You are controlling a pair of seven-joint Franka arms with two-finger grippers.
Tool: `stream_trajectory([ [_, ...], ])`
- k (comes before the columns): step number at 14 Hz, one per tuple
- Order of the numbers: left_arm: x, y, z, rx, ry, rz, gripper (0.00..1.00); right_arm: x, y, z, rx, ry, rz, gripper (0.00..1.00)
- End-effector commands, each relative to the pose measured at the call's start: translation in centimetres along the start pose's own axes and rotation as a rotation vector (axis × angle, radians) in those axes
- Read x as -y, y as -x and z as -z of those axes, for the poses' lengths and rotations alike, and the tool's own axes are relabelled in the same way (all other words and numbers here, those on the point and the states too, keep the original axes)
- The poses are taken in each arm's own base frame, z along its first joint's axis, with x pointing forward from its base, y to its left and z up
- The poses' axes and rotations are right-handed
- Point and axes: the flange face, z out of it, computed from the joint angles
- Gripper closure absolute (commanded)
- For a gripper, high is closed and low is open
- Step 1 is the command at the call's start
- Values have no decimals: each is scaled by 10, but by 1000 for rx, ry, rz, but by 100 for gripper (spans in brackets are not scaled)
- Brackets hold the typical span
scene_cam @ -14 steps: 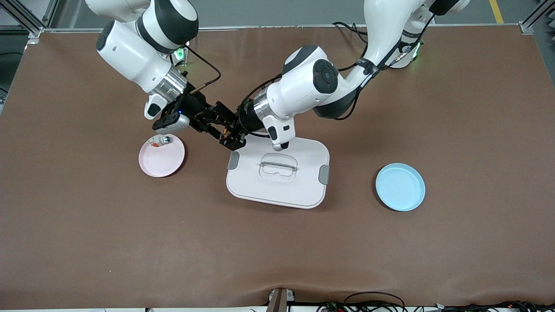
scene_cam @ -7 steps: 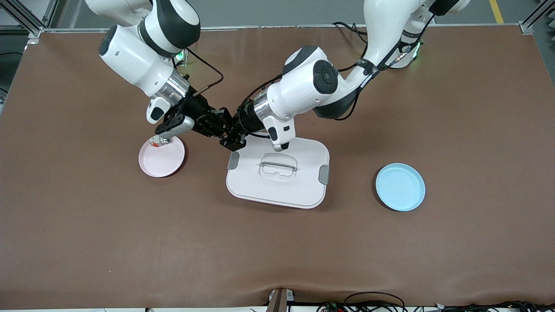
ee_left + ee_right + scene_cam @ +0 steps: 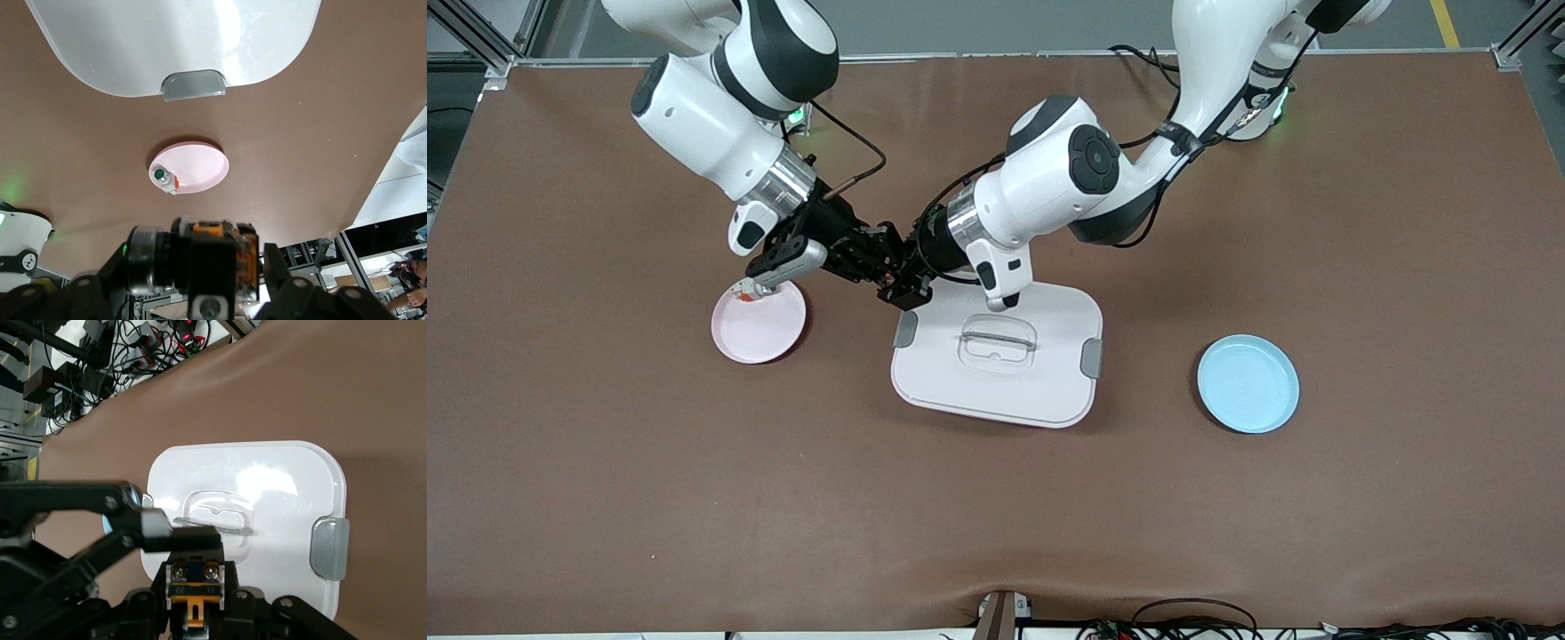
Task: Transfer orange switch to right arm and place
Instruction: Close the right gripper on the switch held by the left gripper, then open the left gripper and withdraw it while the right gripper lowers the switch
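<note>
Orange switch (image 3: 194, 585): tiny black block, orange tab and two silver screw heads showing on one face, a small dark blue label between them. Held up in the air where the two grippers meet, over bare table mat just off the white lid's corner. In left wrist view it (image 3: 223, 257) shows orange edges around a dark body. Front view: only a speck (image 3: 888, 275).

A brown worktop (image 3: 996, 516) carries a white lidded box (image 3: 996, 360) with a clear handle and grey side clips. Toward the right arm's end lies a pink plate (image 3: 758, 329) holding a small pale piece with a greenish top (image 3: 162, 176) near its rim. A light blue plate (image 3: 1248, 383) sits toward the left arm's end.
</note>
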Motion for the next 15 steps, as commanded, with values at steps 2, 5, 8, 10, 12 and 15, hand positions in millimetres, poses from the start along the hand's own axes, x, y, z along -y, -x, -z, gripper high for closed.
stream_trajectory([
  [2,-12,9,17,29,39,1,0,-2,-6,-1,0,12,63,100],
  [5,-25,4,43,-4,81,-18,0,-25,-19,6,34,62,317,100],
  [8,-48,-10,97,-85,137,-73,0,-55,-26,13,174,199,614,100],
  [10,-57,-17,134,-167,159,-182,0,-78,-28,17,295,292,782,100],
  [12,-66,-36,164,-230,131,-281,0,-96,-27,19,392,282,909,100],
  [15,-75,-80,208,-306,18,-449,0,-134,-25,15,473,249,1133,100],
])
